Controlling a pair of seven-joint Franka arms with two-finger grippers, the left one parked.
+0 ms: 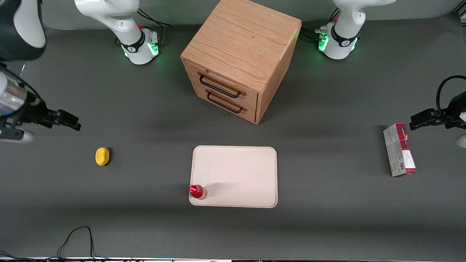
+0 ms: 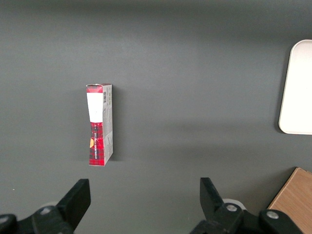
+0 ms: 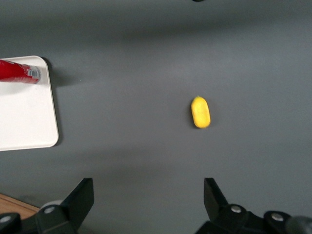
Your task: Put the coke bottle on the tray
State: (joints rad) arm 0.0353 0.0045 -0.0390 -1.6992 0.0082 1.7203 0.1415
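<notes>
The coke bottle [image 1: 197, 191], small and red with a red cap, stands upright on the cream tray [image 1: 240, 171], in the tray's corner nearest the front camera on the working arm's side. The right wrist view shows the bottle [image 3: 19, 72] on the tray [image 3: 24, 122] too. My gripper [image 1: 69, 122] is open and empty, held above the bare table toward the working arm's end, well away from the tray. In its own view the gripper [image 3: 148, 195] has both fingers wide apart with only grey table between them.
A yellow lemon-like object [image 1: 102, 156] lies on the table between my gripper and the tray, also in the right wrist view [image 3: 201, 112]. A wooden drawer cabinet [image 1: 240, 58] stands farther from the camera than the tray. A red-and-grey carton [image 1: 399, 150] lies toward the parked arm's end.
</notes>
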